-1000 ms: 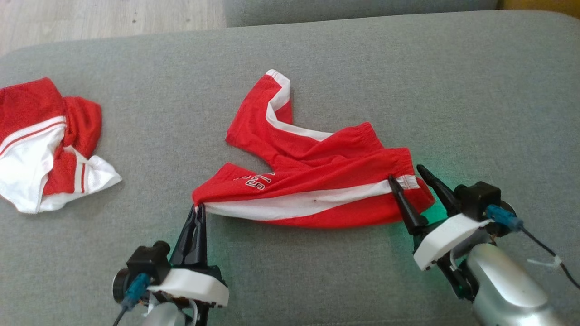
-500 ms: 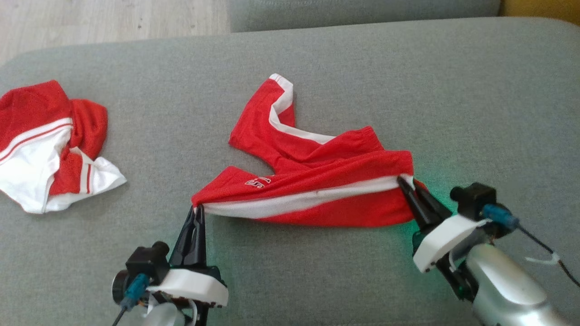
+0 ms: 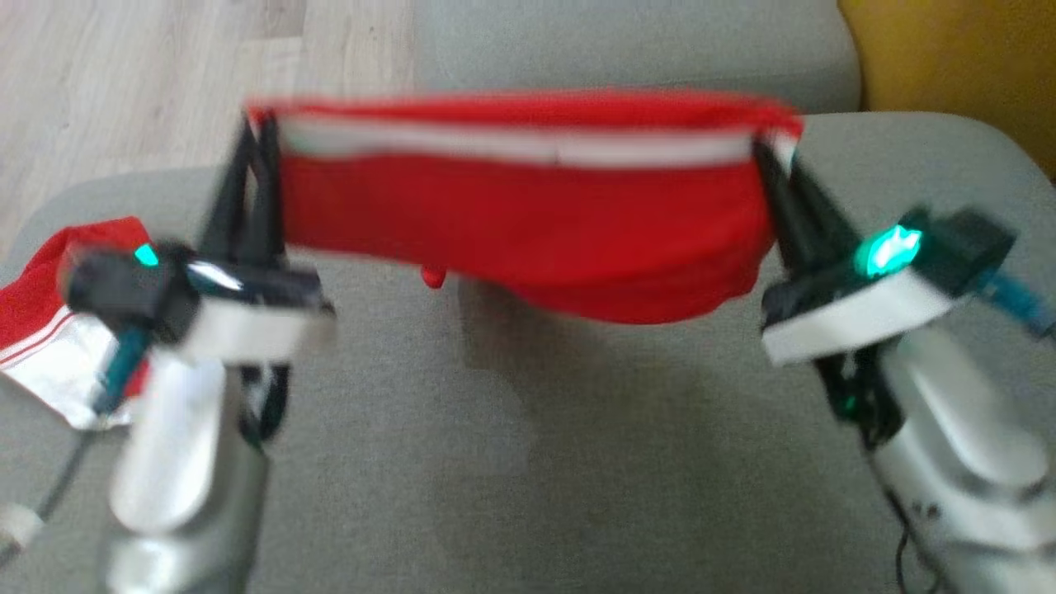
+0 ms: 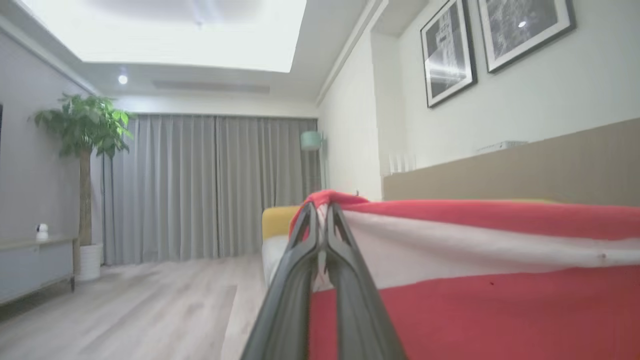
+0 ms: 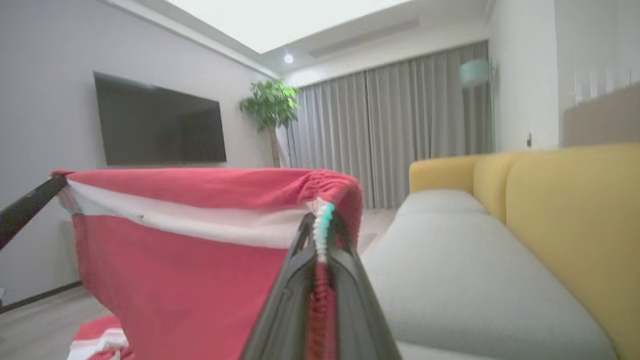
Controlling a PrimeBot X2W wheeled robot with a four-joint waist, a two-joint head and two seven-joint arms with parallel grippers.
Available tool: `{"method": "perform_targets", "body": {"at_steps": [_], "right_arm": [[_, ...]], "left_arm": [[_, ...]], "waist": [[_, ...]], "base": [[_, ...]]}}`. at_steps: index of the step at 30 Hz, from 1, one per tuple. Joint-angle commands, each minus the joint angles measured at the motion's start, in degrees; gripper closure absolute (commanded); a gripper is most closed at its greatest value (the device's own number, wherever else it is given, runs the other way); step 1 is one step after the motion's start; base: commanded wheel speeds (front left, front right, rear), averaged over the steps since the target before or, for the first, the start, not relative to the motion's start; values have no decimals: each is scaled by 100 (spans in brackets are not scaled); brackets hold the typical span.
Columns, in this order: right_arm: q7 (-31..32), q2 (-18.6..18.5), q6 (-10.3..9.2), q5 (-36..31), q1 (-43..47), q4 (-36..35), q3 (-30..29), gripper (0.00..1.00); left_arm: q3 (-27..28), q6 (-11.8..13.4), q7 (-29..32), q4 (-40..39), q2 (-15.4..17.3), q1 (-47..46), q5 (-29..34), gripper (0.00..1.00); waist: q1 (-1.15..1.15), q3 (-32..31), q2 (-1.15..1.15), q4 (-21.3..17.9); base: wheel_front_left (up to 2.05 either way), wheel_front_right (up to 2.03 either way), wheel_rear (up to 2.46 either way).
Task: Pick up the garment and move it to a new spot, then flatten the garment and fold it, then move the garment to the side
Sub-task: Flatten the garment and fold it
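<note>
left end effector (image 3: 258, 140) pinched shut on the garment (image 3: 528, 214) at its top left corner, right end effector (image 3: 766, 157) pinched shut on the top right corner. Garment hangs taut between them above the grey sofa cushion (image 3: 495, 462): red, white band near the top edge, lower edge sagging, blurred. Another red-and-white cloth (image 3: 49, 330) lies at the cushion's left end.

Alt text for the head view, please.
The red garment hangs stretched in the air between the left gripper and right gripper, each shut on an upper corner, above the grey sofa cushion. Another red-and-white garment lies crumpled at far left.
</note>
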Motion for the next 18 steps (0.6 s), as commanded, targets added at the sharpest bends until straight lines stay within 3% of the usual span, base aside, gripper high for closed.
{"method": "perform_targets", "body": {"at_steps": [1, 9, 14, 18], "right_arm": [[-62, -82, -4, 31, -405, -291, -15, 100], [435, -410, -4, 158, -1257, -832, -36, 100], [628, -493, -4, 43, -1706, -447, 104, 100], [527, -339, -4, -156, -2219, 45, 252, 100]], "left_arm": [[211, -20, -29, -250, 199, -423, 48, 100], [14, -64, 49, -63, 701, -1575, 225, 100], [-109, -60, 214, 422, 698, -1979, 239, 100], [-150, 48, 138, 853, 643, -2330, 321, 100]], "waist": [[1, -31, 0, -9], [1, 77, 0, 24], [1, 491, 0, 88], [1, 962, 0, 89]], "base": [[0, 0, 0], [0, 0, 0], [0, 0, 0], [0, 0, 0]]}}
